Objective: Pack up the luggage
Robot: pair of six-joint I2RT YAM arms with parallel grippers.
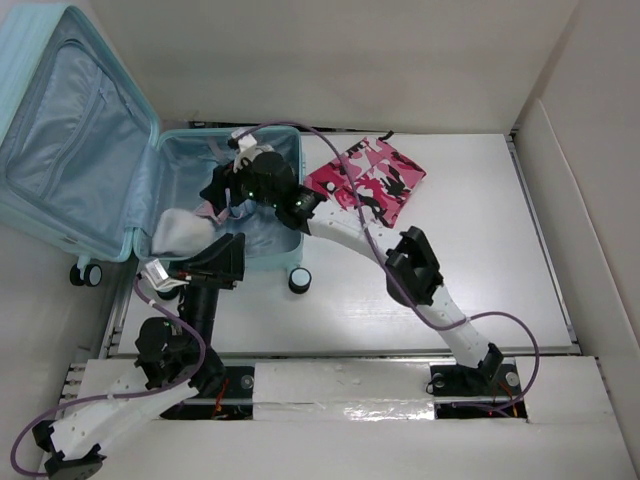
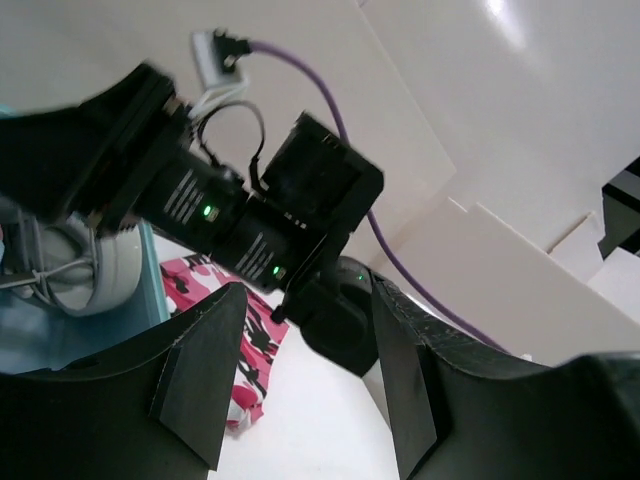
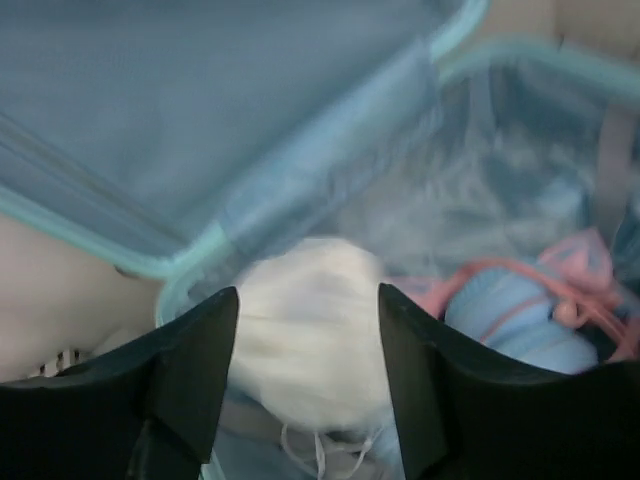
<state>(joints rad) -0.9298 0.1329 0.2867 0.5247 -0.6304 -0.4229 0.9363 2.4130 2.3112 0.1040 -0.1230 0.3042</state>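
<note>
On table [image 1: 480,270]: one open luggage [image 1: 70,130], one camouflage pouch [image 1: 372,178].

White link shells, black joint housings on left arm [image 1: 100,420] and right arm [image 1: 455,325]. Purple cable [image 2: 297,60] loops along each, ends in a white plug [image 2: 212,48]. Right wrist motor [image 2: 215,225]: black cylinder, white printed text, green lights [image 2: 208,211]. Both left hand [image 2: 300,385] and right hand [image 3: 305,370] have matte black wedge fingers [image 2: 200,370].
</note>
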